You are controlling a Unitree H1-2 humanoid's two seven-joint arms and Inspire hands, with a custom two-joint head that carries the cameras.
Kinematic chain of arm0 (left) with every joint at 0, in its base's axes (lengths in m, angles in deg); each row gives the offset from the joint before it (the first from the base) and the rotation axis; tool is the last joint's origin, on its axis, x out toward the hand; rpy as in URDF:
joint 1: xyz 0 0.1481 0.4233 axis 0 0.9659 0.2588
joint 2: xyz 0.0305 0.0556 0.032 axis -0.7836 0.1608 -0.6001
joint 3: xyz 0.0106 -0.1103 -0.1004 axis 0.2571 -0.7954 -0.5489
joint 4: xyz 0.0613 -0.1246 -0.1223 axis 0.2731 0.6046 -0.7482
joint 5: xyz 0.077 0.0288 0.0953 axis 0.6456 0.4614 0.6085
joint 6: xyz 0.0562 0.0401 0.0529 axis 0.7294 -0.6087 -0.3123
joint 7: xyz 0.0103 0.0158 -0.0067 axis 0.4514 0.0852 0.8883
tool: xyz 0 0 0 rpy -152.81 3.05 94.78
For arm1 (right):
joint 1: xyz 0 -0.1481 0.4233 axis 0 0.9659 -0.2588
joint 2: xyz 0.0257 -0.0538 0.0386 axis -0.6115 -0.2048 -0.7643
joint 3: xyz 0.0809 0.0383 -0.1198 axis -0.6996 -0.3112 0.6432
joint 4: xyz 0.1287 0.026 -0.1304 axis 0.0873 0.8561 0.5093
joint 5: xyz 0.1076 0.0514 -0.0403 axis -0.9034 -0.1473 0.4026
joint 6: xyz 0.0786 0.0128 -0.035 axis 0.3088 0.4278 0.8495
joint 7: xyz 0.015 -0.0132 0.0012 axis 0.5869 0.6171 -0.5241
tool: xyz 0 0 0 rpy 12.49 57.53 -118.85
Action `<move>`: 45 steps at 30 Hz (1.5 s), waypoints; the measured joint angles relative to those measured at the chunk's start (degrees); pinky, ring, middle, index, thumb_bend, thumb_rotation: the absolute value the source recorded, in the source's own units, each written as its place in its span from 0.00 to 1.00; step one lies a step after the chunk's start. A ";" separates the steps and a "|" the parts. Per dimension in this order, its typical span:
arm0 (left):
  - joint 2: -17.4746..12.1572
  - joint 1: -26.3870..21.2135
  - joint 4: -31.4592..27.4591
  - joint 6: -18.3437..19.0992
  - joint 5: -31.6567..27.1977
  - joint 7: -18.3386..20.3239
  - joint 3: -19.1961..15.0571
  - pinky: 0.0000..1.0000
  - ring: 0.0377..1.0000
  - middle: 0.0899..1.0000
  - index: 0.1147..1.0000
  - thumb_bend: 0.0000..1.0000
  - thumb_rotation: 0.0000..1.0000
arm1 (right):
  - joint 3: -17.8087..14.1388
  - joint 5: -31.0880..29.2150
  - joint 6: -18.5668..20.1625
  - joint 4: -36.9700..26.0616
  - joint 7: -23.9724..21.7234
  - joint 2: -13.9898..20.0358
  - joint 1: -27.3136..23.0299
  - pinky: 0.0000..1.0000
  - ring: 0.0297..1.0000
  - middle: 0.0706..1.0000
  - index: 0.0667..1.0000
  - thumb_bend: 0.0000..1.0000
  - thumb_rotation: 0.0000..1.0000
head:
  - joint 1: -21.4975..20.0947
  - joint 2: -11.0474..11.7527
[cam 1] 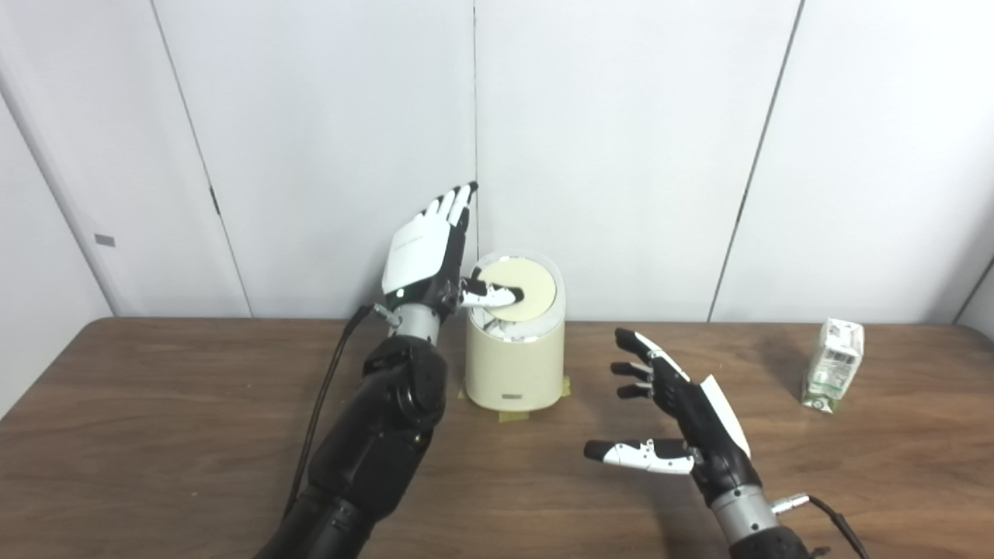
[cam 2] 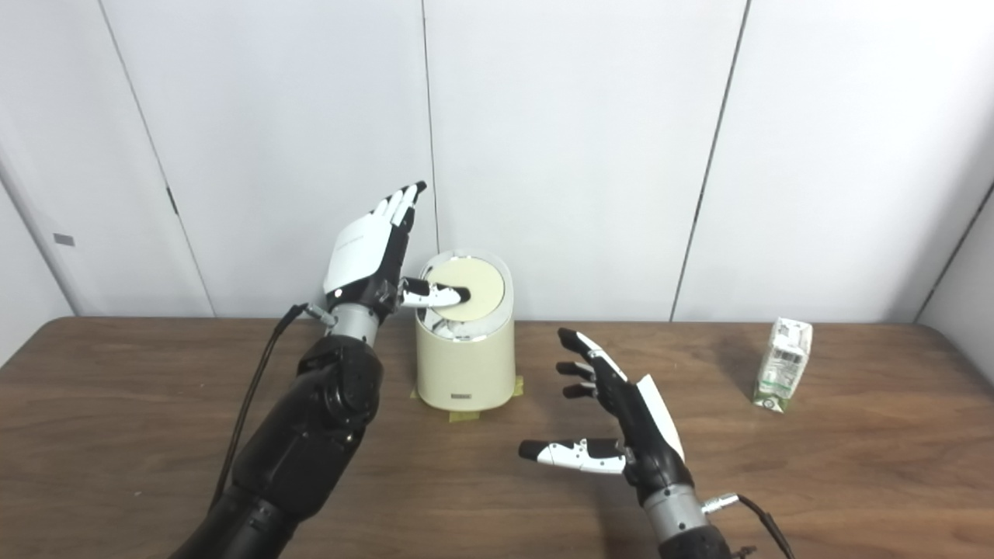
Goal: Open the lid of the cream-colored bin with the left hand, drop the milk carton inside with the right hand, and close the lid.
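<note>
Black-tipped thumb on the bin lid, carton waiting at far right.

Black-and-white fingers [cam 1: 454, 203] of the left hand [cam 1: 423, 252] stand straight up and together just left of centre frame, holding nothing, while its thumb [cam 1: 491, 294] reaches sideways and lies across the tilted lid [cam 1: 524, 289] of the cream-colored bin [cam 1: 514, 365]; the lid looks tipped down on the thumb's side, though how far it has swung is hard to judge. Yellow tape [cam 1: 512, 416] shows at the bin's base. Lower and right of centre, the right hand [cam 1: 674, 419] hovers over the wooden table [cam 1: 155, 419] with fingers spread wide, empty. Well apart from both hands, the milk carton [cam 1: 834, 365] stands upright near the table's right edge, before the white wall panels [cam 1: 621, 140].
</note>
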State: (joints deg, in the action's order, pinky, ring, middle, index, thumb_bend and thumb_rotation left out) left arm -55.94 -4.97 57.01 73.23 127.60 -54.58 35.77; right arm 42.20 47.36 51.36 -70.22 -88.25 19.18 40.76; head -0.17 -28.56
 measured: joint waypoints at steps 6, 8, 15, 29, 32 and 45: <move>-0.20 -0.01 1.30 -0.18 0.01 -1.56 0.15 1.00 1.00 1.00 1.00 0.79 0.13 | -0.04 -0.10 0.15 -0.30 0.00 -0.04 0.02 0.68 0.79 0.90 0.87 0.80 0.22 | 0.00 -0.09; -0.37 -0.02 1.40 -0.19 0.01 -1.59 0.22 1.00 1.00 1.00 1.00 0.79 0.14 | -0.05 -0.12 0.21 -0.51 0.00 -0.04 0.02 0.68 0.79 0.90 0.87 0.80 0.22 | 0.00 -0.18; -2.68 -0.09 1.05 0.67 2.07 1.30 3.30 0.97 1.00 1.00 1.00 0.97 0.19 | -0.11 -0.34 0.24 -0.53 -0.01 -0.05 0.02 0.67 0.79 0.90 0.87 0.79 0.22 | -0.09 -0.35; -6.78 -2.26 -1.13 5.62 11.52 8.89 10.55 0.89 1.00 1.00 1.00 1.00 0.21 | -0.12 -0.96 0.29 -0.74 -0.04 -0.04 0.02 0.67 0.79 0.90 0.87 0.79 0.25 | 0.09 -0.88; -7.09 -2.30 -2.08 6.80 12.64 10.61 11.12 0.88 1.00 1.00 1.00 1.00 0.21 | -0.11 -0.92 0.29 -0.74 -0.04 -0.04 0.02 0.66 0.78 0.90 0.87 0.78 0.24 | 0.17 -0.88; -4.75 -0.94 -2.36 5.83 7.69 8.43 4.86 0.85 0.98 1.00 1.00 1.00 0.32 | -0.10 -0.55 0.29 -0.75 -0.04 0.06 0.04 0.66 0.79 0.90 0.87 0.77 0.26 | 0.44 -0.70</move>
State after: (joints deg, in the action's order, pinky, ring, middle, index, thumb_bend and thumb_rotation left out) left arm -60.69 -5.91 54.65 79.06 135.29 -46.15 40.63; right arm 42.10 46.81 51.65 -70.97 -88.28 19.24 40.80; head 0.26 -29.27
